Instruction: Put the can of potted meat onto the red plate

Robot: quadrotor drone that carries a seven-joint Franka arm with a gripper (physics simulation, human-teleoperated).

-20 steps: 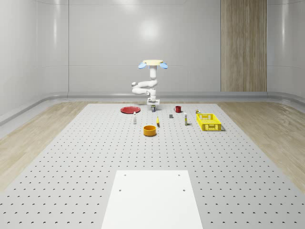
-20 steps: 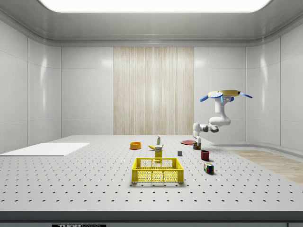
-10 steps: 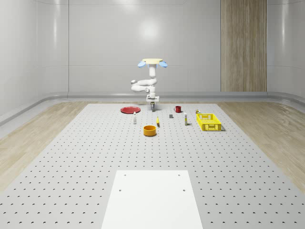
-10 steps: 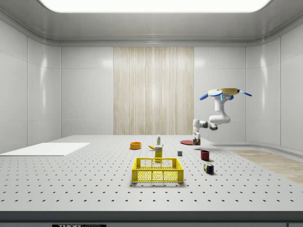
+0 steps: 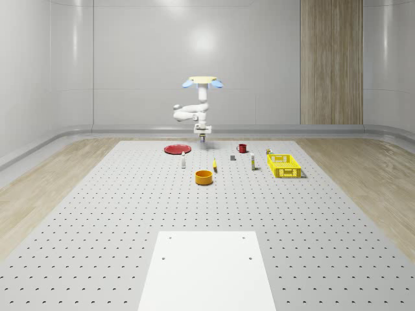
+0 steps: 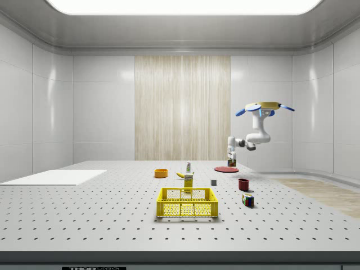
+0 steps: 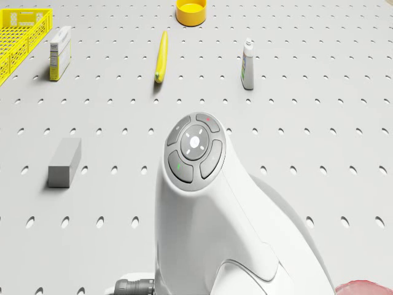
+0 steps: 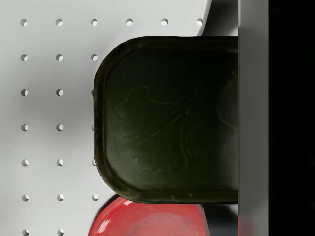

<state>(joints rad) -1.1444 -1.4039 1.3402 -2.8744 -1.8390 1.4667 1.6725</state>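
The drone (image 5: 202, 81) hovers near the table's far end, just to the right of the red plate (image 5: 176, 149) in the whole-scene view. Its arm hangs down and the gripper (image 5: 203, 134) is shut on the can of potted meat (image 5: 203, 138), which is held in the air above the table. In the side view the can (image 6: 230, 156) hangs a little above the red plate (image 6: 226, 169). In the wrist view the can's dark underside (image 8: 167, 118) lies against one finger (image 8: 252, 118), with the plate's rim (image 8: 147, 219) beneath its edge.
On the perforated table (image 5: 130, 214) stand an orange bowl (image 5: 204, 177), a banana (image 7: 161, 56), a small bottle (image 7: 247, 64), a carton (image 7: 59, 54), a grey block (image 7: 64, 161), a red mug (image 5: 242, 148) and a yellow basket (image 5: 284, 165). A white sheet (image 5: 207, 269) lies at the near end.
The drone and arm have risen and moved toward the whole-scene view's left, nearer the red plate. The can has gone up from the table with the gripper.
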